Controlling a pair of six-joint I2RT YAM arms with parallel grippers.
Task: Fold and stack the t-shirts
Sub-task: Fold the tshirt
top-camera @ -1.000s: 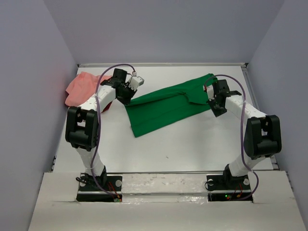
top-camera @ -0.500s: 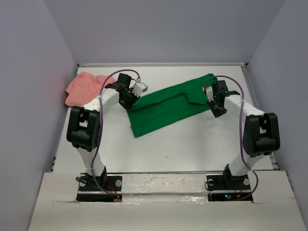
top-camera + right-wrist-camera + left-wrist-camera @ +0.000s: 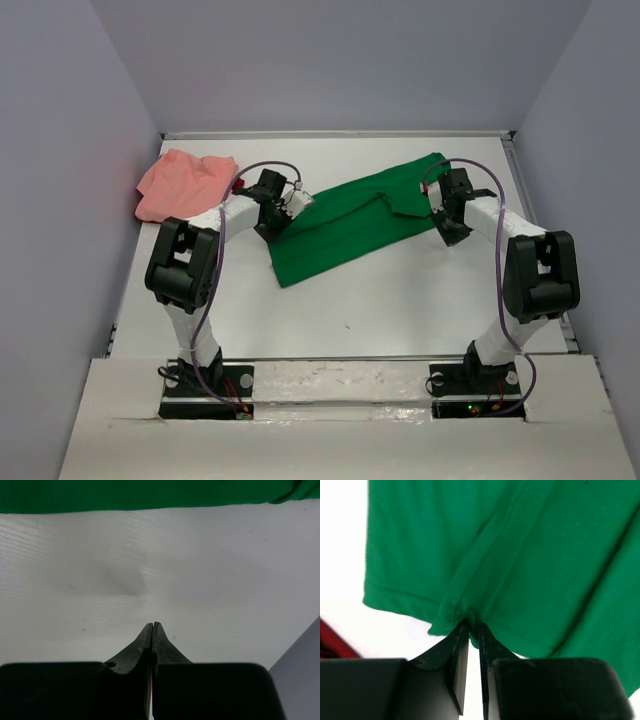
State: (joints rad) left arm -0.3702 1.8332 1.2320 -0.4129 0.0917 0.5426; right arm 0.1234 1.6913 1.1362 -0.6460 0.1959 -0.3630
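Top external view: a soft, bright green t-shirt (image 3: 340,225) lies spread in a long slanted band across the middle of the smooth white table (image 3: 400,300), and a crumpled salmon-pink t-shirt (image 3: 180,180) sits apart in the far left corner. The left tool (image 3: 472,625) has its dark wedge-shaped fingers a thin slit apart, tips at the green t-shirt's puckered, stitched hem; whether they pinch it I cannot tell. The right tool (image 3: 152,624) is clenched and empty over bare table, just beside that shirt's right edge.
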